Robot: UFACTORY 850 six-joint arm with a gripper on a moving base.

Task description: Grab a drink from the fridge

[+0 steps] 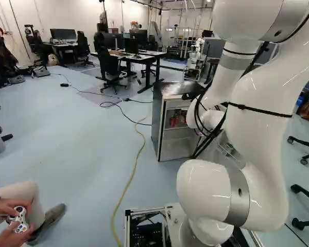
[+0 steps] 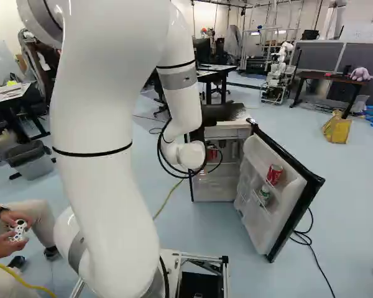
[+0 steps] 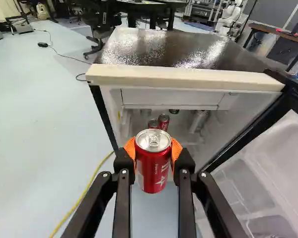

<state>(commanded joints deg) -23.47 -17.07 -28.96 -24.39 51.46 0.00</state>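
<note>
Wrist view: hand (image 3: pixel 153 151) partly open, orange pads (image 3: pixel 130 148) against red can (image 3: pixel 152 171).

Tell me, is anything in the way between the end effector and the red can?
Nothing visible is: the end effector grips the red can, one orange pad against each side. Two more red cans stand beyond it, inside the fridge.

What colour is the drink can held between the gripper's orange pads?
Red, with a silver metal lid; the wrist view shows it best.
</note>
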